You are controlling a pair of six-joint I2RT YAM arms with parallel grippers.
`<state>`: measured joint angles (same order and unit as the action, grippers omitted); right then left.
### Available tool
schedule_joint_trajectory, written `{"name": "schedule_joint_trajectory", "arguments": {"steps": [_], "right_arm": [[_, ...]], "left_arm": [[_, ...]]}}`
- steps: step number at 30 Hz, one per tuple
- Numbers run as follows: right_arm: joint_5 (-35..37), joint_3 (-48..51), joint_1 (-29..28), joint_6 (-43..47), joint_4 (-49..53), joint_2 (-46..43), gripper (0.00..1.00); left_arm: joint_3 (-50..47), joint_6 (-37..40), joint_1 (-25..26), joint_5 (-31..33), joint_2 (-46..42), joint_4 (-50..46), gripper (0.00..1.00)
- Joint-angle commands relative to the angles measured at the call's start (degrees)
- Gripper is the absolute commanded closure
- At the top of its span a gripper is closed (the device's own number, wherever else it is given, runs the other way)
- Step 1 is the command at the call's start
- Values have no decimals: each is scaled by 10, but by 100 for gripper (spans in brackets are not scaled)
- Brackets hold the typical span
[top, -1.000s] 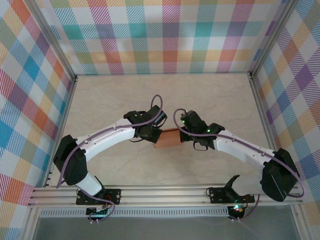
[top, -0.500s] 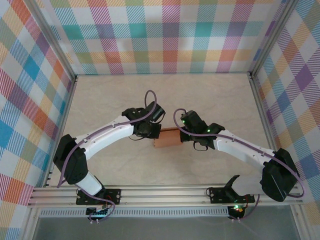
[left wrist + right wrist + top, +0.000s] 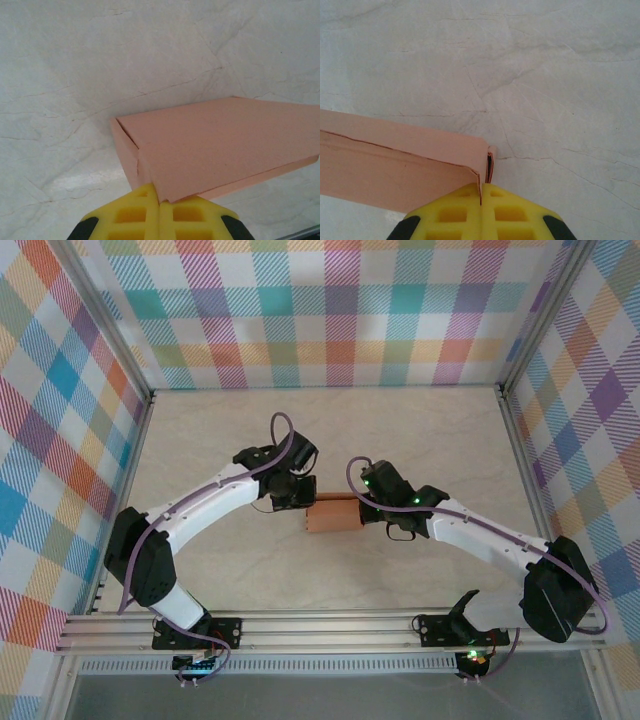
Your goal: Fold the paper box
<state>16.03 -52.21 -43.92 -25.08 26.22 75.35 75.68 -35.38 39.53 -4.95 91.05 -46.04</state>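
The salmon-orange thin-card paper box [image 3: 335, 517] sits near the middle of the pale marble-patterned counter [image 3: 420, 430]; the left hand [image 3: 160, 204], its yellow fingers [image 3: 132, 215] pressed together, touches the box's near corner; the right hand [image 3: 481, 194], likewise pressed together, meets the corner at the opposite end, beside a narrow upright flap [image 3: 491, 162].

I count one paper box [image 3: 335, 517] on my one table [image 3: 420, 430]. I have two arms, my left arm [image 3: 200, 515] and my right arm [image 3: 490, 540], and two purple cables [image 3: 283, 428], one on each. That makes two grippers, the left gripper [image 3: 159, 197] and the right gripper [image 3: 481, 190], with two yellow fingers [image 3: 135, 215] each, four altogether. Three plaid walls [image 3: 340, 310] surround the table.
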Motion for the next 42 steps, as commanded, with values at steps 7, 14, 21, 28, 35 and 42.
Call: {"name": "schedule_joint_trajectory", "arguments": {"steps": [7,14,21,28,35,42], "right_arm": [[-11,-7,-3,-7,19,11,100],[-8,-3,-3,-9,17,8,100],[-19,32,-3,-11,-39,-10,100],[-18,77,-4,5,-94,-33,100],[-14,128,-15,18,-150,-50,100],[-27,154,-21,18,-185,-64,100]], "left_arm": [[-2,-34,-19,-63,2,48,100],[-25,18,-18,-44,-9,41,100],[-79,46,-1,0,-25,93,100],[-126,41,25,36,-44,155,100],[-169,35,47,71,-62,200,100],[-227,34,66,113,-105,245,100]]}}
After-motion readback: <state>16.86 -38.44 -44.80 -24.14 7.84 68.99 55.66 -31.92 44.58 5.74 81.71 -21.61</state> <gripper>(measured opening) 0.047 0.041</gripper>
